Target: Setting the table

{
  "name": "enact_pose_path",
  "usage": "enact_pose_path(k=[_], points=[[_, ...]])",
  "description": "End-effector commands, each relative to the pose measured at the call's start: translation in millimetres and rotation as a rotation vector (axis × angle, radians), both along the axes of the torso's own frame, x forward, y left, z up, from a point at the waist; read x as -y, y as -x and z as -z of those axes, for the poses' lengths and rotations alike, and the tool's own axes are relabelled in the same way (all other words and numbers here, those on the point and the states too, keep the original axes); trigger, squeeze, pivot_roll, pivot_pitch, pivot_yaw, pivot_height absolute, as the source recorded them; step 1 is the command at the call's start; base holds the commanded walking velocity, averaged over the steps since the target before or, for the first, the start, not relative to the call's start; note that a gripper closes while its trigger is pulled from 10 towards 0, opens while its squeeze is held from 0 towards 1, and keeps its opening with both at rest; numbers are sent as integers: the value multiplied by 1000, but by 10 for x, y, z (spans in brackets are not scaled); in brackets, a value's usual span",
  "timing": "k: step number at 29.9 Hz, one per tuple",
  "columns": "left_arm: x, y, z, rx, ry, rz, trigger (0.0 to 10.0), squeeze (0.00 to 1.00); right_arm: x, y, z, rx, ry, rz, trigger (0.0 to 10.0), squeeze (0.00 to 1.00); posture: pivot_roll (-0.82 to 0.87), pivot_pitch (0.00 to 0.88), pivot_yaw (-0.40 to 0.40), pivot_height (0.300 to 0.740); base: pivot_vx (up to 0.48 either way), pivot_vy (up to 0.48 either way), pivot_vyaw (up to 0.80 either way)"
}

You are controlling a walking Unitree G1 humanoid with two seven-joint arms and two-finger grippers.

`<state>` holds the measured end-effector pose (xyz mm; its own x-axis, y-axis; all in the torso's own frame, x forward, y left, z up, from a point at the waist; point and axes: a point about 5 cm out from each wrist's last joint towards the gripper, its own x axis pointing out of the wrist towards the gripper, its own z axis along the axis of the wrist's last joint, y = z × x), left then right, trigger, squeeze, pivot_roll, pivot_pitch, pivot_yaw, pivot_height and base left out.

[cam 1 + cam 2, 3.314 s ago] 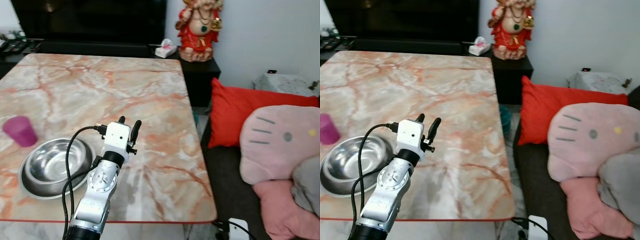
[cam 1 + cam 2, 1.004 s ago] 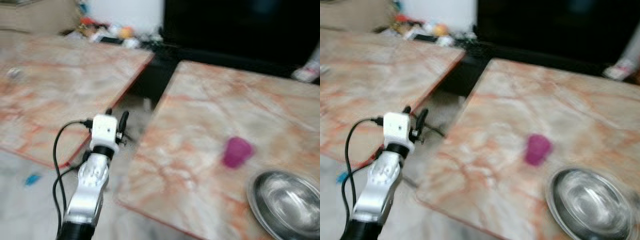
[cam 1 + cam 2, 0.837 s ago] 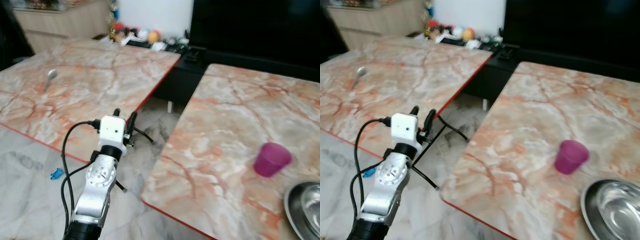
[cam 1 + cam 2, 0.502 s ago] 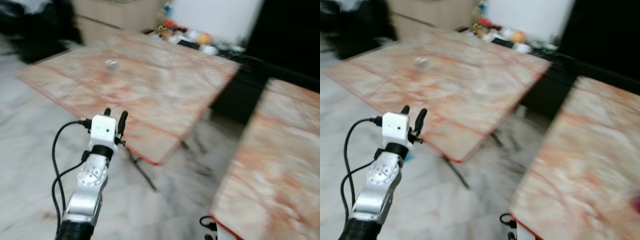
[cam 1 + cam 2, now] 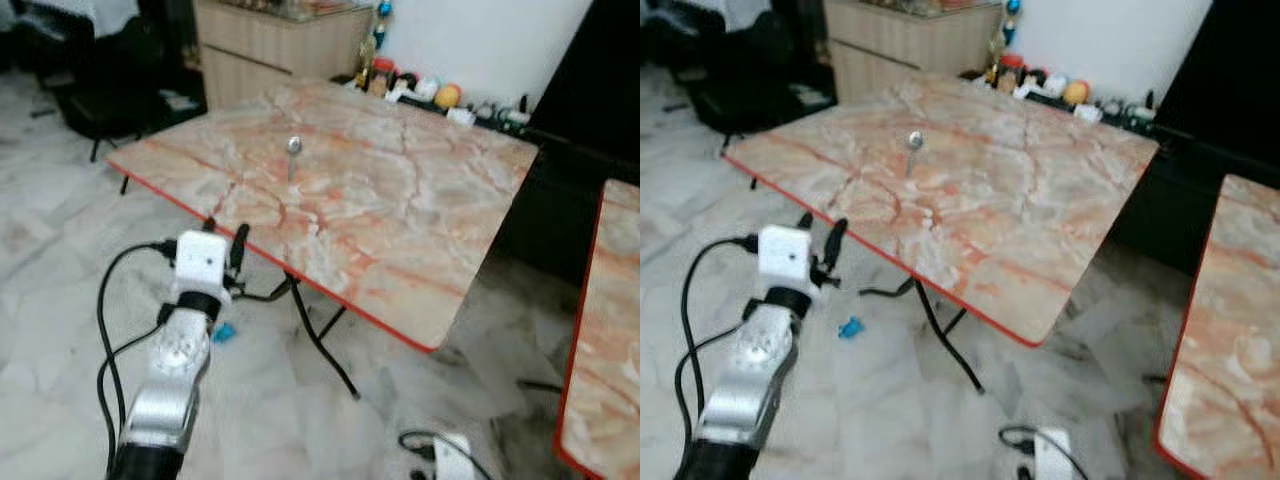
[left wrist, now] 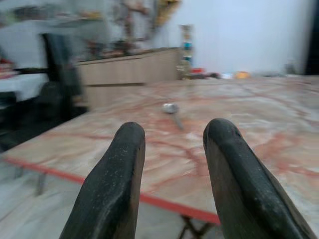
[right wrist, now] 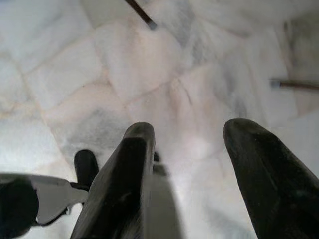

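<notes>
A metal spoon (image 5: 292,150) lies alone on a marble folding table (image 5: 400,220) with a red edge. In the left wrist view the spoon (image 6: 171,108) sits well beyond the fingers, toward the table's far side. My left gripper (image 5: 226,234) is raised in front of the table's near left edge, short of the top, open with nothing between its fingers (image 6: 124,164). My right gripper (image 7: 190,130) hangs low and points at the floor, open and empty.
A second marble table (image 5: 610,300) stands at the right edge. Behind are a wooden cabinet (image 5: 280,50), a shelf of small items (image 5: 440,95) and a dark chair (image 5: 100,80). On the tiled floor lies a blue scrap (image 5: 222,333).
The view has swung left, away from the table with the pink cup and steel bowl; the spoon table now stands ahead. The left arm keeps its raised pose.
</notes>
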<state>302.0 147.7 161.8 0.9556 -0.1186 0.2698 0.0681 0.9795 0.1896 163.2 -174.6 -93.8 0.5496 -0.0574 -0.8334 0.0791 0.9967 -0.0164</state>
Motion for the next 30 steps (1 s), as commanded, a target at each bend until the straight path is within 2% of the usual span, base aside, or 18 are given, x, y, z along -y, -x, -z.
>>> enact_pose_path(k=[1, 9, 30], points=[[120, -9, -30, 10, -8, 39, 10000, 0, 123, 81, 21, -24, 19, 29, 10000, 0, 104, 0, -67, 740, 0, 480, -775], [73, -22, -29, 5, -3, 27, 10000, 0, 123, 77, 19, -19, 18, 31, 10000, 0, 106, 0, -68, 740, 0, 480, -770], [69, -28, -31, 4, -5, 27, 10000, 0, 119, 66, 10, 4, 20, 42, 10000, 0, 111, 0, -66, 740, 0, 480, 0]])
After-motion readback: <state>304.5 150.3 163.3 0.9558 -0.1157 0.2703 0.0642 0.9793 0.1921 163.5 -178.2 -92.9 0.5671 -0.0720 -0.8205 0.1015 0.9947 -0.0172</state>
